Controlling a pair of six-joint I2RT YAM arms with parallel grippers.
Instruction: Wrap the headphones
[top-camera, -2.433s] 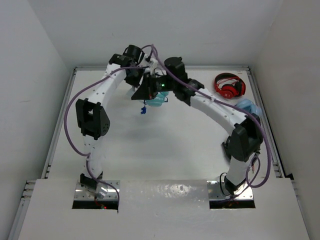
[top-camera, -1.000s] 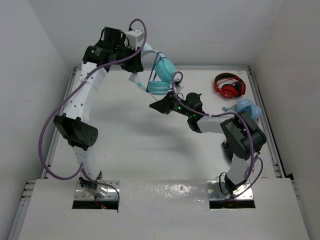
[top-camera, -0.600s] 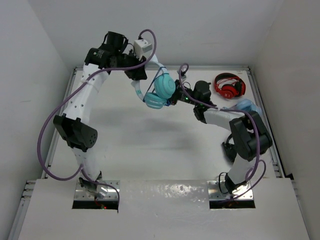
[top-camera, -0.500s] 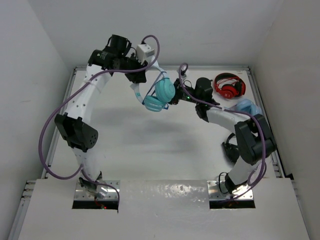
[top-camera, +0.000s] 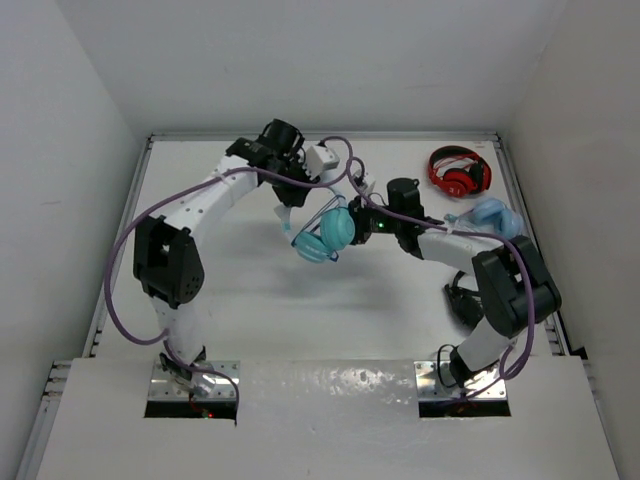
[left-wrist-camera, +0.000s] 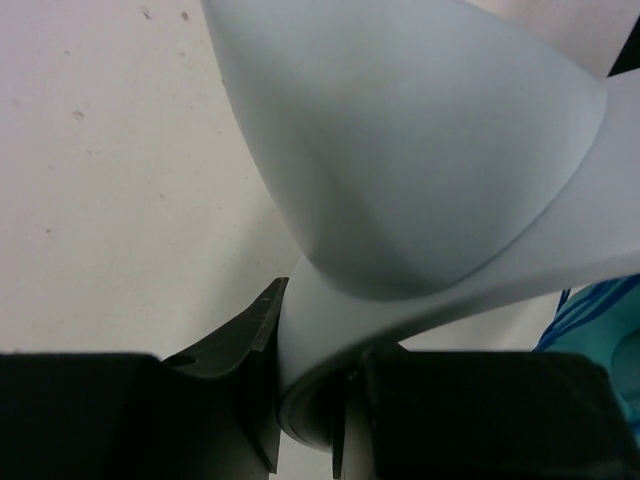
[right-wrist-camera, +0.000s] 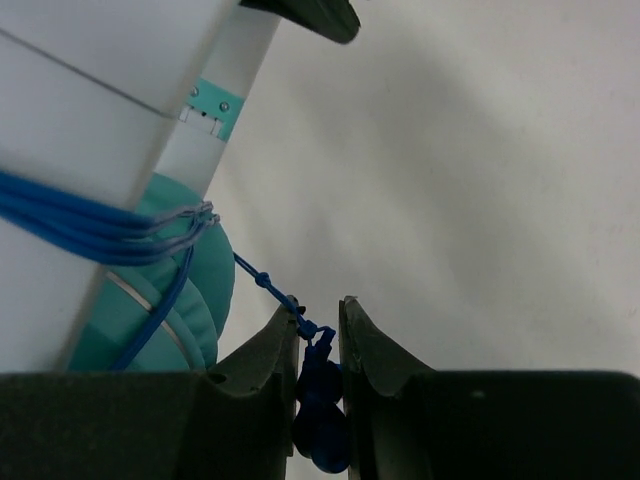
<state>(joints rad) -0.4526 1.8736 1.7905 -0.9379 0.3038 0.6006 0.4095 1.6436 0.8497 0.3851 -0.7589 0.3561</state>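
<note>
Downward and toward the middle of the overhead frame: that was where both arms had carried their load over the last half second. The teal over-ear headphones hung lower than before, just left of centre, above the white table.

The left gripper came in from the upper left. Its dark fingers were pressed tight on the pale whitish plastic headband, which filled most of the left wrist view. A sliver of a round turquoise ear cup showed at that view's right edge.

The right gripper reached in from the right, close beside the ear cups. In its wrist view the two dark fingers stood nearly together, pinching the chunky blue plug at the bottom centre of the frame. From the plug a thin blue cable ran up and left to the headband. Several turns of it lay side by side across the white band — just above the ear cup.

A red pair of headphones lay at the upper right of the table. A paler sky-blue pair sat just below it — both well apart from the held set.
</note>
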